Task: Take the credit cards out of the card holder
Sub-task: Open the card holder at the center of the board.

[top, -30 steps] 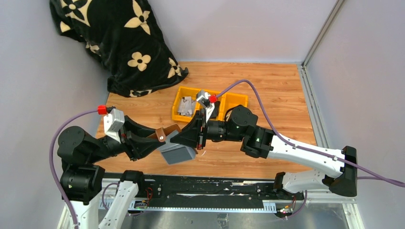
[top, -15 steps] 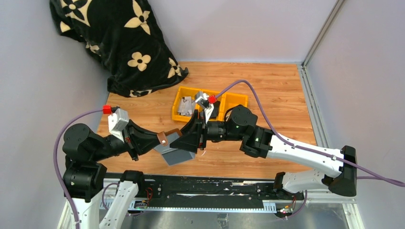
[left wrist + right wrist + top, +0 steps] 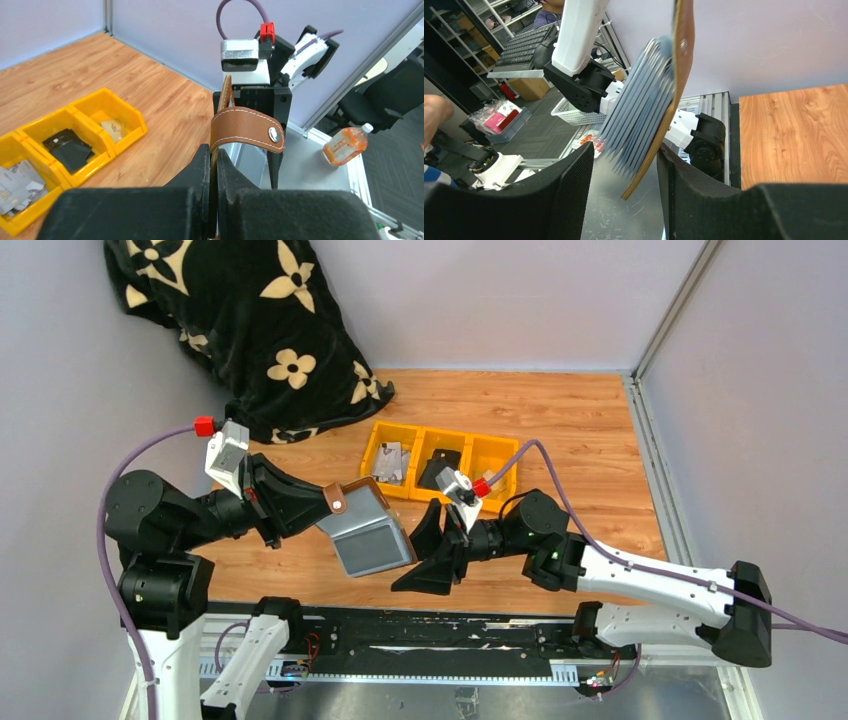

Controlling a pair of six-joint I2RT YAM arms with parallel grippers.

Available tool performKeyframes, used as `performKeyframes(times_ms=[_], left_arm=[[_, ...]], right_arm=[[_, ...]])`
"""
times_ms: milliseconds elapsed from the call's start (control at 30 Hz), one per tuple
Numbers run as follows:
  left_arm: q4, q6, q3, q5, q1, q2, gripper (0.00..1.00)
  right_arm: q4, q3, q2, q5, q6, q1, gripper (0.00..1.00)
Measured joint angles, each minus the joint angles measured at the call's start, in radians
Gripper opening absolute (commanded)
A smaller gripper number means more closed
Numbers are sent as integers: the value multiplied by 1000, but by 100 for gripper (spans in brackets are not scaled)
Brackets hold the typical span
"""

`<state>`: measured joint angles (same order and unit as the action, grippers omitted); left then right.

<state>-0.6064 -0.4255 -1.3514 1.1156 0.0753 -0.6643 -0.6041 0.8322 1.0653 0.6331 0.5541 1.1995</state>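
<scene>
black right gripper (image 3: 428, 555), high over the near side of the wooden table (image 3: 585, 430), has its jaws spread just beside the card holder (image 3: 365, 535). the left gripper (image 3: 320, 516) pinches the brown edge of this holder and holds it tilted above the table, grey pockets fanned out. yellow bins (image 3: 440, 432) lie farther back.

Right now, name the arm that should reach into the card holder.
Likely right. The left claw is shut on the card holder, holding it up; the right claw is open, empty and facing its fanned grey pockets.
</scene>
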Motion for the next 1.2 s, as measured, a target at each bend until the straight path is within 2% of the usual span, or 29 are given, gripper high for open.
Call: performKeyframes(times_ms=[100,333,400,567,733,1200], left_arm=[[70,-72,7,-2,0,4,0],[145,-164,7,-2,0,4,0],[158,-180,7,-2,0,4,0],[175,-201,9,-2,0,5,0],[184,-207,14,-2,0,8,0],[198,-237,23,0,0,12,0]], right_arm=[[7,-17,-38,3,-24,0,50],[43,-16,-81,-43,-77,0,35],[49,-16,-81,-77,-80,0,35],[49,-16,-81,-155,-73,0,42],[31,-16,-77,-179,-55,0,44],[13,-16,-74,-221,-61,3,24]])
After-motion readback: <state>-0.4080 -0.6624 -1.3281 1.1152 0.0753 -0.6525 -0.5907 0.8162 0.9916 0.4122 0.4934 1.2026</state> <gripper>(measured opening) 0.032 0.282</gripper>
